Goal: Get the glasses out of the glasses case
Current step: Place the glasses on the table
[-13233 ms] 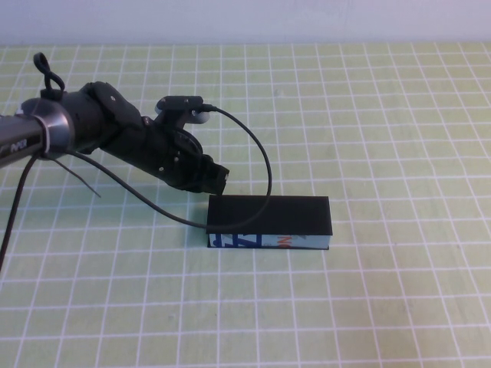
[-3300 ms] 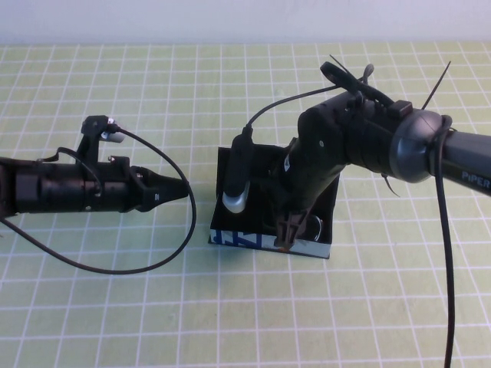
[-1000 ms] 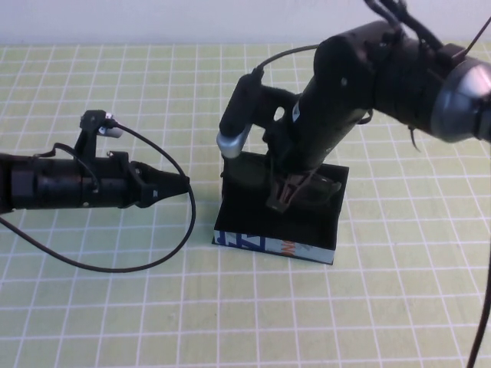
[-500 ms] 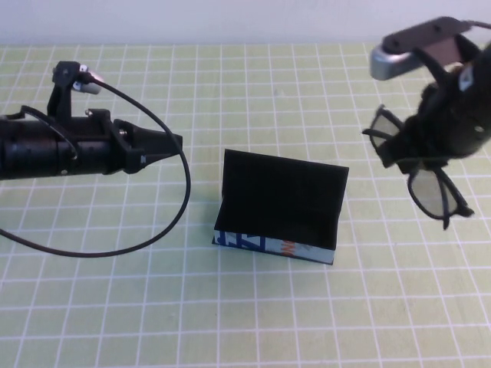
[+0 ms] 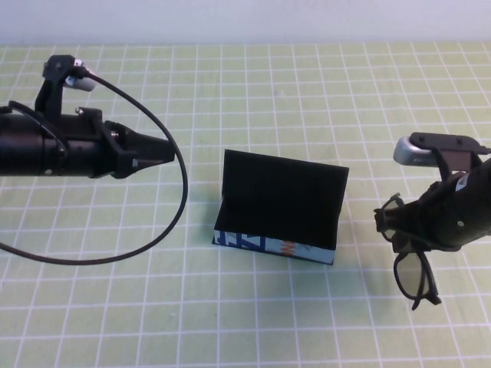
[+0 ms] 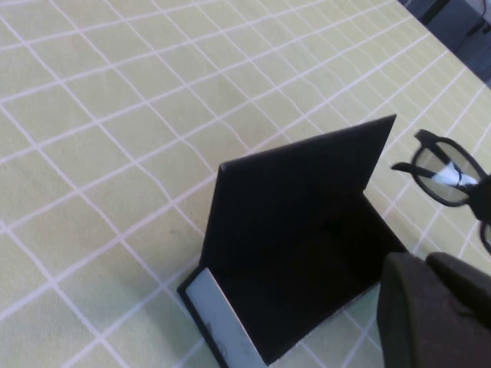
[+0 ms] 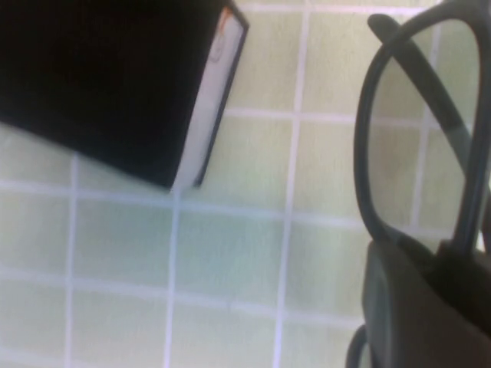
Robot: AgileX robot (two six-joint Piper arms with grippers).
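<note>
Now right pincer (image 5: pixel 420 239) clamped on black thick-framed plastic glasses (image 5: pixel 410 261), right of the open matte black rectangular case (image 5: pixel 280 207); left pincer (image 5: pixel 157 152) together, left of case, above green gridded bench (image 5: pixel 253 307)

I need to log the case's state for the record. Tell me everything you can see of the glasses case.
The glasses case is a rectangular matte black box standing on the green gridded table, lid open and raised upright at the back. Its pale blue front side carries blue and orange marks. The inside looks dark and empty. Nothing touches it: the left gripper hovers to its left, and the right gripper holds the glasses to its right.
</note>
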